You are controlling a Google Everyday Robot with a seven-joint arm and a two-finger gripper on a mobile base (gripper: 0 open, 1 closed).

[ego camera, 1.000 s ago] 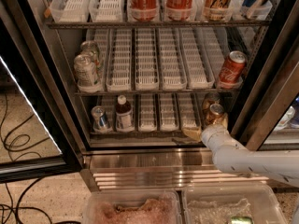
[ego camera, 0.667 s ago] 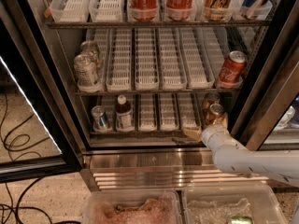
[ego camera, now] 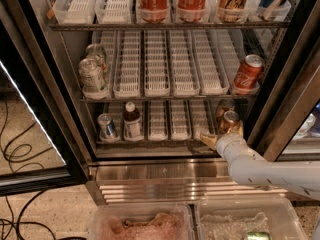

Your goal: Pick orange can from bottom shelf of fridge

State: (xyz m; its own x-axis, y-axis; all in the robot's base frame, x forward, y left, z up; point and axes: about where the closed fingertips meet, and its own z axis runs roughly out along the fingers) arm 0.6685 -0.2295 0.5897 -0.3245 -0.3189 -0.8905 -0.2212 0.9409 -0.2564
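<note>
— What does the orange can look like, and where is it?

— It is small and copper-orange with a silver top rim. It stands at the front of the rightmost lane on the bottom shelf of the fridge, with its twin just behind it.

— And the gripper?

— It sits at that lane's front, spread wide. One finger lies left of the can and the other shows at its right. It is not closed on the can.

— Has anything changed from a second ago?

— The gripper has begun to close. The arm and the cans sit where they did.

— What do the other lanes hold?

— On the bottom shelf there is a silver-blue can at far left, and a bottle beside it. On the rack above, silver cans stand at left and a red can at right.

— And below the fridge?

— There are two clear bins. The left bin holds something pinkish. The right bin holds crumpled clear stuff and a greenish can top.
</note>
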